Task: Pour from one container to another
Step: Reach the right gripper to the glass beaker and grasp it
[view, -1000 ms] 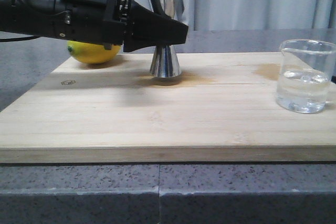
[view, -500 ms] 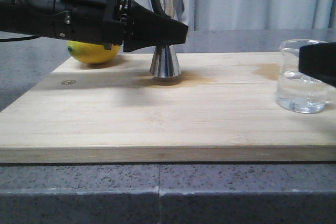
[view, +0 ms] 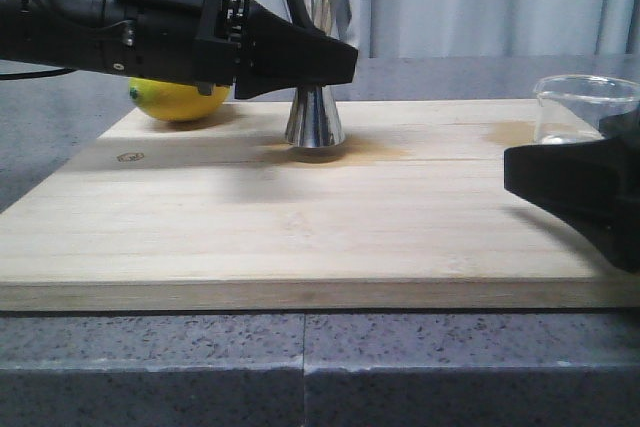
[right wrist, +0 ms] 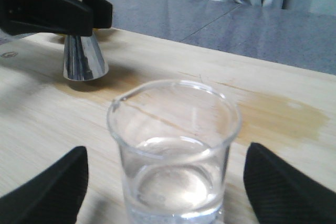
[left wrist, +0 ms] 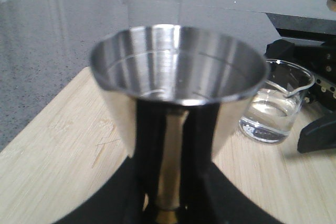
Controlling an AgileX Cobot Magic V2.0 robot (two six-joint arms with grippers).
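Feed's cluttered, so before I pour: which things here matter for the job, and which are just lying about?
In play: glass beaker with clear liquid; steel jigger, held at its waist by left gripper; right gripper, open around the beaker.

Lying about: lemon; wooden board.

- The glass beaker [right wrist: 175,153], holding clear liquid, stands between the right pincer's [right wrist: 168,192] spread fingers [right wrist: 47,190].
- The steel jigger [right wrist: 81,56] stands beyond on the wooden board [right wrist: 173,69].
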